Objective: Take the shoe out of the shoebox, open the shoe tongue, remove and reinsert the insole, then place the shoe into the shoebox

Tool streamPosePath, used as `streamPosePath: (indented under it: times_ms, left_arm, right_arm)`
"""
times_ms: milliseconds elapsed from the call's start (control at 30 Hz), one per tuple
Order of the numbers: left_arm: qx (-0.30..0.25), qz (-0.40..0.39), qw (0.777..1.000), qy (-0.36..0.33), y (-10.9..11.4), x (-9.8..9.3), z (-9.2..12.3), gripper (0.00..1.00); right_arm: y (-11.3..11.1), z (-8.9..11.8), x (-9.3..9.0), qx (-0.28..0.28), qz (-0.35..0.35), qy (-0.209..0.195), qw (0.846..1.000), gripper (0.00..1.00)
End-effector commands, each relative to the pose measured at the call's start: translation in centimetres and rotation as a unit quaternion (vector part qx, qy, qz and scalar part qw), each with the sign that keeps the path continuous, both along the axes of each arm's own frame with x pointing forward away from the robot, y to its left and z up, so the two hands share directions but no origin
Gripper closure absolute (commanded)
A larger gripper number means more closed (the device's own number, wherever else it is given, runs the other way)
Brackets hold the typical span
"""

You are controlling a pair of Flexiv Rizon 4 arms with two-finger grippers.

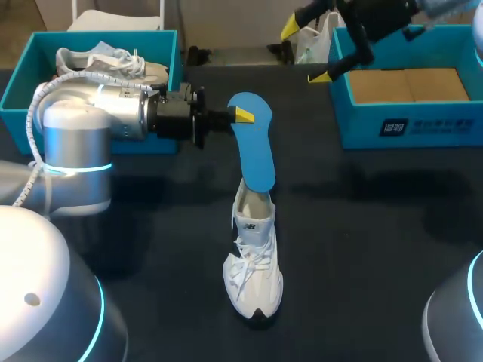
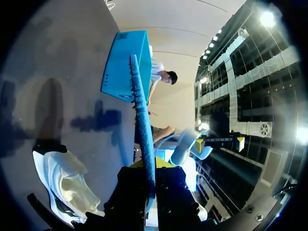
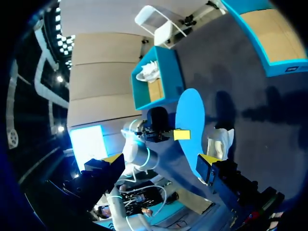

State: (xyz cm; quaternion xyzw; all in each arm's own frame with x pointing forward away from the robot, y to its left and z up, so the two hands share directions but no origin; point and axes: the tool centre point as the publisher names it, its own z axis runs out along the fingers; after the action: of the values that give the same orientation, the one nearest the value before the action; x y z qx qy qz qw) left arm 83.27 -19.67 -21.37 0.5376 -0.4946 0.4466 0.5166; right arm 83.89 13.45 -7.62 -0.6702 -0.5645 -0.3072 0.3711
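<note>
Left claw [image 1: 240, 115]: clamped on blue insole [image 1: 253, 154], far end free in the air, white shoe [image 1: 255, 264] standing on tabletop [image 1: 362, 249] below it. Right claw [image 1: 306, 53]: fingers apart, holding nothing, above shoebox [image 1: 445, 124], well apart from shoe. Unboxing done; insole step seemingly midway; reboxing pending.

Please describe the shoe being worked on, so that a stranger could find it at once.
On the dark table, between the blue left shoebox and right shoebox, a white shoe stands alone near the middle. Unlike the grey shoe in that left shoebox, it has a blue insole above it, pinched by the left gripper.
</note>
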Motion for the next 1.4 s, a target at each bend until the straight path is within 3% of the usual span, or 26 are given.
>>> streamPosePath:
  times_ms: [33, 567, 867, 1167, 1400]
  left_arm:
    - [0.0, 0.001, 1.0, 0.0, 0.0, -0.1, 0.0, 1.0]
    - [0.0, 0.001, 1.0, 0.0, 0.0, -0.1, 0.0, 1.0]
    - [0.0, 0.001, 1.0, 0.0, 0.0, -0.1, 0.0, 1.0]
    - [-0.02, 0.022, 0.994, -0.108, 2.9, -0.2, 2.5, 1.0]
    - [-0.01, 0.028, 0.971, -0.238, 3.5, 0.6, 4.4, 1.0]
  right_arm:
    - [0.1, -0.9, 0.0, 0.115, -0.015, -0.015, 0.993, 0.0]
    - [0.2, -4.9, -0.2, 0.194, -0.026, -0.049, 0.979, 0.0]
    - [-0.3, -5.5, -0.5, 0.211, -0.03, -0.059, 0.975, 0.0]
    - [-0.7, -5.4, -0.8, 0.223, -0.029, -0.054, 0.973, 0.0]
    - [-0.9, -5.4, -0.8, 0.239, -0.024, -0.058, 0.969, 0.0]
